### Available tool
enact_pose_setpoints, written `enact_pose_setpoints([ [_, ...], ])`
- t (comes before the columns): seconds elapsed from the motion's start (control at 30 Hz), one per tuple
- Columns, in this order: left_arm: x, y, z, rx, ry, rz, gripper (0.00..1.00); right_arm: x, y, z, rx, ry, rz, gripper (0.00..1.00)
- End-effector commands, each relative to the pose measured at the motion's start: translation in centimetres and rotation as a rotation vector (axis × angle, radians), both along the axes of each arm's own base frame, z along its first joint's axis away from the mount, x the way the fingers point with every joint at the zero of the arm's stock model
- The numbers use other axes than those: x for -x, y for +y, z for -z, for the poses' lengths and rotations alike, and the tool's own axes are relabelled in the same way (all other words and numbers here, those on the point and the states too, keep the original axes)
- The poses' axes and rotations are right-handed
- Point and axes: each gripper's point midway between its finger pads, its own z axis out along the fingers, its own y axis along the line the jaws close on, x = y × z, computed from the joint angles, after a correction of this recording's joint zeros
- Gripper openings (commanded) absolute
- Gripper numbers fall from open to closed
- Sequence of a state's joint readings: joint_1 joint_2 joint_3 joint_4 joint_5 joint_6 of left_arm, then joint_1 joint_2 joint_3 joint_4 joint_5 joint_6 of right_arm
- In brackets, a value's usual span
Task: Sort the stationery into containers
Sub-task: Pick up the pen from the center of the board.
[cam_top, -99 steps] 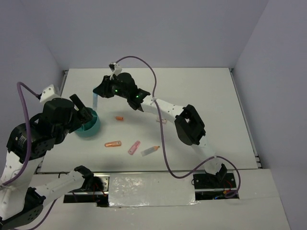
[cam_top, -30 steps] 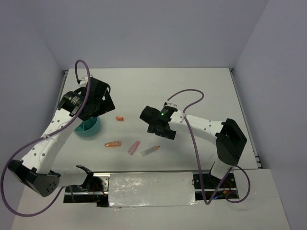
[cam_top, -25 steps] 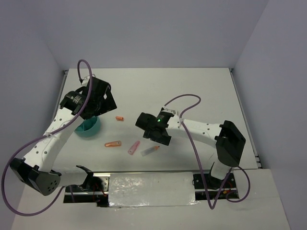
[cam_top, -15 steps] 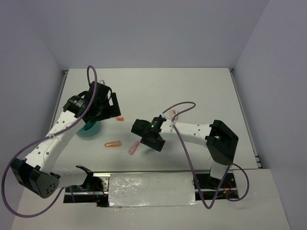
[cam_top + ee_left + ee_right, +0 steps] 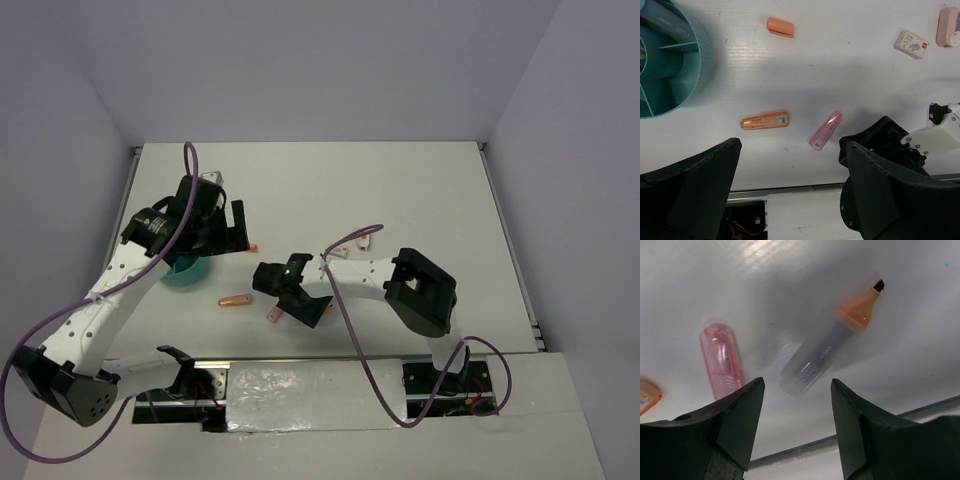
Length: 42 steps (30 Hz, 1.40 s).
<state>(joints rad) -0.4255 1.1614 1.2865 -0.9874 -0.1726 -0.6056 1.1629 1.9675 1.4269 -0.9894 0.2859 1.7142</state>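
Observation:
The teal divided bowl (image 5: 186, 270) stands at the left, and a light-blue marker (image 5: 660, 19) lies in it. My left gripper (image 5: 228, 235) hangs open and empty just right of the bowl (image 5: 675, 75). Below it lie an orange cap (image 5: 780, 26), an orange marker (image 5: 765, 121) and a pink marker (image 5: 826, 130). My right gripper (image 5: 300, 303) is open and low over a grey marker with an orange tip (image 5: 825, 350). That marker lies on the table between the fingers' line, untouched. The pink marker (image 5: 722, 362) lies beside the left finger (image 5: 735, 420).
A small white eraser block (image 5: 911, 41) and a pink block (image 5: 947, 20) lie at mid-table, just beyond the right arm's forearm (image 5: 350, 275). The table's near edge and a metal rail (image 5: 310, 385) run just in front of the markers. The orange marker (image 5: 236, 299) lies left of the right gripper.
My right gripper has swung right and toward the near edge, coming down over the grey marker. My left gripper has shifted right, off the bowl. The markers on the table have not moved.

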Motion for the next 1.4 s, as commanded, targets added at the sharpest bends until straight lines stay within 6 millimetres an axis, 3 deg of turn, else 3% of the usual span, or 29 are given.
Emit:
enact_pose_setpoints([
  [0.0,0.2,0.0,-0.9,0.002,-0.033,0.047,0.99,0.7,-0.8,0.2,0.040,0.018,0.077,0.63],
  [0.17,0.4,0.1,-0.1,-0.005,-0.024,0.059,0.99,1.4,-0.4,1.1,0.005,0.030,0.102,0.60],
  [0.4,0.3,0.3,-0.3,-0.025,-0.034,0.064,0.99,1.6,-2.5,3.5,0.038,0.034,0.148,0.59],
  [0.5,0.1,0.5,-0.4,-0.031,-0.035,0.052,0.99,1.1,-3.3,4.1,0.064,0.022,0.131,0.48],
  [0.53,0.0,0.6,-0.5,-0.033,-0.035,0.036,0.99,1.0,-3.2,4.3,0.060,0.014,0.114,0.34],
  [0.57,-0.2,0.8,-0.4,-0.035,-0.030,0.024,0.99,0.7,-3.3,4.5,0.057,0.004,0.103,0.29],
  [0.6,-0.3,0.8,-0.3,-0.033,-0.029,0.013,0.99,0.8,-3.9,4.9,0.064,0.002,0.053,0.29],
  [0.67,-0.8,0.7,-0.2,-0.021,-0.023,-0.015,0.99,-0.2,-2.7,5.0,-0.012,-0.046,0.003,0.30],
  [0.7,-1.0,0.7,-0.1,-0.019,-0.020,-0.029,0.99,-0.6,-3.7,4.9,-0.004,-0.077,-0.075,0.31],
  [0.73,-1.3,0.6,-0.2,-0.006,-0.022,-0.050,0.99,-1.6,-2.5,4.4,-0.071,-0.135,-0.126,0.31],
  [0.77,-1.7,0.5,0.0,-0.006,-0.018,-0.064,0.99,-2.1,-2.7,3.8,-0.076,-0.163,-0.166,0.31],
  [0.8,-2.1,0.4,-0.3,0.000,-0.021,-0.078,0.99,-2.7,-3.8,3.2,-0.023,-0.209,-0.246,0.24],
  [0.83,-2.6,0.2,0.2,0.005,-0.003,-0.099,0.99,-3.2,-4.1,1.0,-0.022,-0.265,-0.292,0.05],
  [0.87,-2.9,0.0,0.2,0.012,-0.002,-0.111,0.99,-3.6,-4.5,-0.2,-0.003,-0.299,-0.325,0.00],
  [0.9,-3.3,-0.3,0.4,0.027,0.005,-0.134,0.99,-4.2,-5.1,-2.7,0.014,-0.364,-0.411,0.00],
  [0.97,-4.2,-0.9,1.8,0.035,0.039,-0.154,0.99,-4.4,-5.3,-5.1,0.013,-0.425,-0.516,0.00],
  [1.0,-4.5,-1.1,2.4,0.045,0.054,-0.183,0.99,-4.3,-5.8,-5.8,0.049,-0.452,-0.657,0.00],
  [1.03,-4.9,-1.4,3.5,0.036,0.083,-0.203,0.99,-3.9,-4.5,-8.8,-0.056,-0.527,-0.736,0.00],
  [1.13,-6.1,-1.5,5.9,0.021,0.129,-0.313,0.99,-2.0,-4.2,-11.8,-0.135,-0.615,-1.011,0.00],
  [1.17,-6.6,-1.3,6.3,0.011,0.130,-0.352,0.99,-1.7,-5.0,-13.7,-0.142,-0.676,-1.079,0.00],
  [1.23,-6.9,-1.4,8.4,-0.005,0.194,-0.449,0.99,-0.7,-5.9,-14.7,-0.167,-0.682,-1.160,0.00],
  [1.27,-7.4,-1.5,8.7,-0.001,0.200,-0.473,0.99,-0.9,-6.6,-16.2,-0.177,-0.720,-1.163,0.00],
  [1.33,-7.6,-1.7,10.5,-0.014,0.243,-0.559,0.98,-0.6,-7.7,-16.6,-0.157,-0.716,-1.204,0.00],
  [1.37,-8.2,-2.0,10.5,0.007,0.240,-0.617,0.97,-0.4,-7.9,-17.5,-0.166,-0.732,-1.222,0.00],
])
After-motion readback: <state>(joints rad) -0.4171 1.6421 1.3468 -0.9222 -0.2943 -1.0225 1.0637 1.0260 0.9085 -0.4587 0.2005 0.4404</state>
